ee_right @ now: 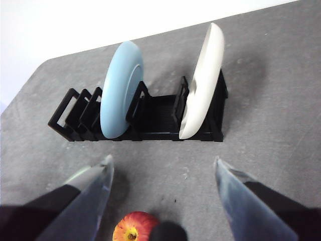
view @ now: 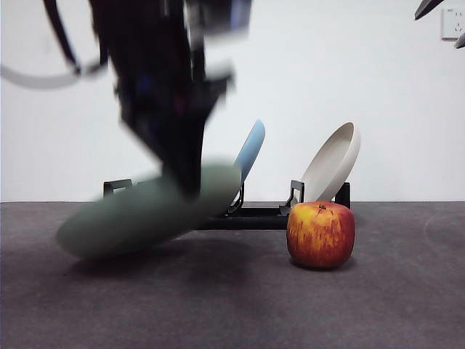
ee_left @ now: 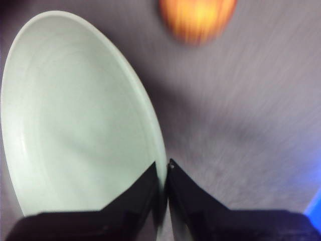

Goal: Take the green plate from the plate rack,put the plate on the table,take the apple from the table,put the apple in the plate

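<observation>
Pinched at its rim by the left gripper (ee_left: 165,173), the plate (view: 145,211) is held tilted, low over the table (view: 232,305), clear of the rack (view: 247,214), for laying down beside the apple (view: 320,234); the right gripper (ee_right: 163,173) is held wide above the apple.

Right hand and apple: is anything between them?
Nothing. In the right wrist view the open right hand hangs above the apple, with only bare table in the gap.

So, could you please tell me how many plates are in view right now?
3. The green plate is held tilted by the left claw, off the plate rack. The blue plate and the beige plate stand in the rack.
</observation>
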### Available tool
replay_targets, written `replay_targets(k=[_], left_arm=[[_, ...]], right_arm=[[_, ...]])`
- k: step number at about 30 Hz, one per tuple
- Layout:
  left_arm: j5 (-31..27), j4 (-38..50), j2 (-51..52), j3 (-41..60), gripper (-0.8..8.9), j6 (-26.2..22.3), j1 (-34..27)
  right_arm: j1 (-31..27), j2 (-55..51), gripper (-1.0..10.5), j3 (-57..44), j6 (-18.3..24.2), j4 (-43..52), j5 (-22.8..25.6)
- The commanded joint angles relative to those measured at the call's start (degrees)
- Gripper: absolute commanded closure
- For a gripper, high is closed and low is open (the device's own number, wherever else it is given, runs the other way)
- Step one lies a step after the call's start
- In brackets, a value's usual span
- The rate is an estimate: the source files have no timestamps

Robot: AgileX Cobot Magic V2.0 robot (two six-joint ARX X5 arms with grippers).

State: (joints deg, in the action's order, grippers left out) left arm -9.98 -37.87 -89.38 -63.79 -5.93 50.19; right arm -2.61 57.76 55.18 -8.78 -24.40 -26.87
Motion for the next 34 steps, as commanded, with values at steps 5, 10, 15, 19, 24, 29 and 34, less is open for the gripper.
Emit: replay_targets(k=[5, 10, 15, 19, 24, 29, 34], left_arm=[[-0.1, 4.0, -8.8, 0.8, 8.22, 0.2, 0.8], [1.1, 3.9, -9.6, 0.8, 5.29, 1.8, 0.9], [1.3, 4.0, -7.2, 0.7, 3.56, 5.3, 0.3], [1.2, 6.4, -2.5, 0.7, 3.57, 7.5, 0.3], [0.9, 8.7, 9.9, 0.7, 3.81, 9.0, -0.5], [-3.7, 9.0, 24.4, 0.7, 3.81, 9.0, -4.2], [-10.1, 7.2, 38.5, 0.7, 3.81, 8.9, -9.9]], right_arm=[[0.0, 0.1, 6.0, 0.2, -0.3, 0.3, 0.2], [0.1, 0.1, 6.0, 0.2, -0.3, 0.2, -0.2], [1.3, 0.1, 6.0, 0.2, -0.1, 0.2, -0.2], [4.6, 0.1, 5.8, 0.7, 0.5, -0.7, -0.2], [10.8, 2.1, 4.4, 3.9, 2.8, -3.3, 0.6], [18.6, 8.0, 4.4, 10.4, 7.4, -9.3, 9.6], [25.6, 16.7, 4.4, 15.2, 10.4, -13.7, 17.5]])
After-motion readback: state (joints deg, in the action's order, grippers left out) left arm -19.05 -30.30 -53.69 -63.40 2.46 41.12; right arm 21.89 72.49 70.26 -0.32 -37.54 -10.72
